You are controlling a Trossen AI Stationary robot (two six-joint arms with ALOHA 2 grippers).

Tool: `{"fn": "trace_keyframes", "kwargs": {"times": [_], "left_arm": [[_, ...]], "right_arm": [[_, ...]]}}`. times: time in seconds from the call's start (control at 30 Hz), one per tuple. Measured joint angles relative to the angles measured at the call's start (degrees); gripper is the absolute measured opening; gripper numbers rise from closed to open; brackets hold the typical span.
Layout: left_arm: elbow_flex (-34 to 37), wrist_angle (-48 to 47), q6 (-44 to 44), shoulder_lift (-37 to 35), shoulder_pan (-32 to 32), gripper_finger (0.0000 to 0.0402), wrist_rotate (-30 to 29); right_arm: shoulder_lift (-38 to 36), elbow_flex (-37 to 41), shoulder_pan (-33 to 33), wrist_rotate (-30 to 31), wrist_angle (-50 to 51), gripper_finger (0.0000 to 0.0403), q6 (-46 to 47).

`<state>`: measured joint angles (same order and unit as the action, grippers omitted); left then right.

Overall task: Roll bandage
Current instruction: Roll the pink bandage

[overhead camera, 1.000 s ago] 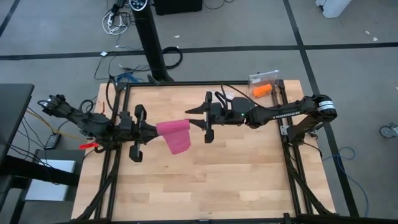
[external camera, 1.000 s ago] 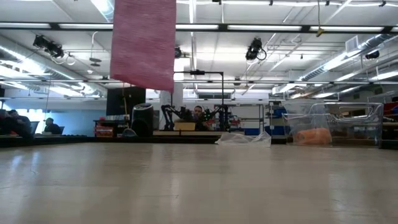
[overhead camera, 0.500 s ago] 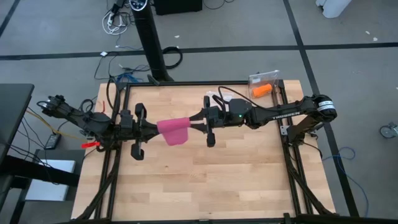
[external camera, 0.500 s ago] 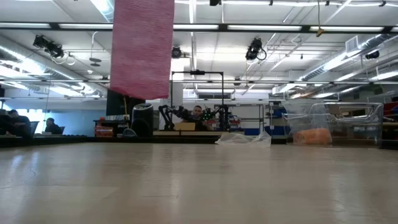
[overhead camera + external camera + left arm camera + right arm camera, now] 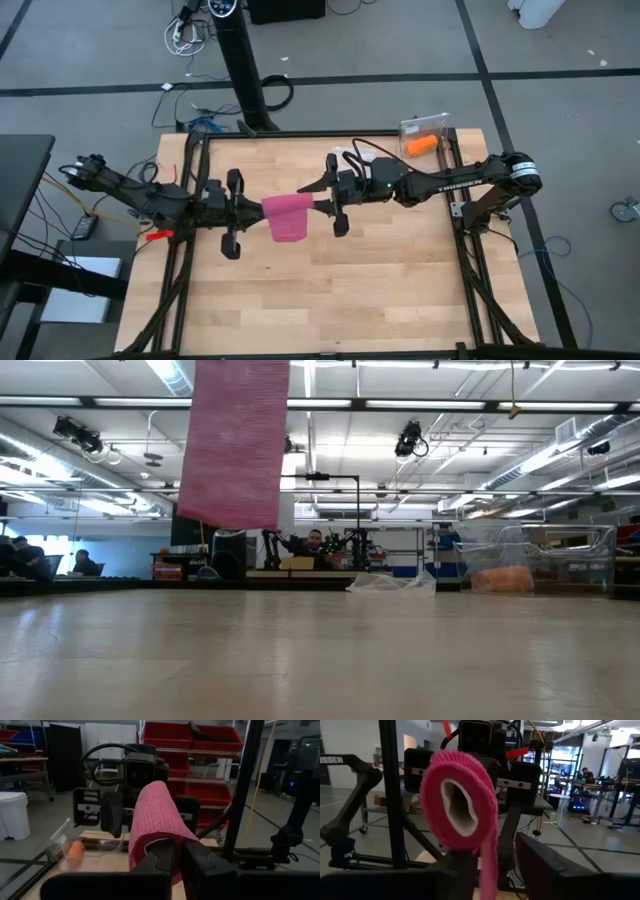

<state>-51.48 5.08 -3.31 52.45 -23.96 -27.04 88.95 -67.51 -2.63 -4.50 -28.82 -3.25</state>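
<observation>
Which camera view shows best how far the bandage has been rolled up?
The right wrist view: it looks into the rolled end of the bandage, showing its layers and hanging tail. The left wrist view shows its side, the high view a small pink patch, the low view only the hanging strip.

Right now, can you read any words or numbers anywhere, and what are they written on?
"TROSSEN": white letters along the right arm, small, only just readable from above.
"SSEN": the end of that same word on a dark arm link in the right wrist view.
Nothing else can be read; the bandage has no writing.
</observation>
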Motion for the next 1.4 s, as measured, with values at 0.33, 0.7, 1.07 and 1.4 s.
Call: {"fn": "trace_keyframes", "kwargs": {"times": [0.33, 0.7, 1.07, 1.4], "left_arm": [[0.00, 0.10, -0.02, 0.06, 1.61, 0.0020, 1.82], [0.00, -3.66, -1.49, -0.30, 1.38, 0.0020, 1.84], [0.00, -3.30, -1.17, -0.90, 0.98, 0.0020, 1.84], [0.00, -1.50, 1.51, -2.67, 0.57, 0.0020, 2.13]], "right_arm": [[0.00, 0.00, 0.02, 4.05, 1.00, 0.0008, -3.34], [-0.72, -0.02, 0.04, 8.13, 1.52, 0.0004, -5.94], [-3.51, -0.09, -0.81, 13.70, 6.47, 0.0002, -7.69], [-3.17, -0.09, -1.31, 13.82, 8.35, 0.0004, -6.87]]}}
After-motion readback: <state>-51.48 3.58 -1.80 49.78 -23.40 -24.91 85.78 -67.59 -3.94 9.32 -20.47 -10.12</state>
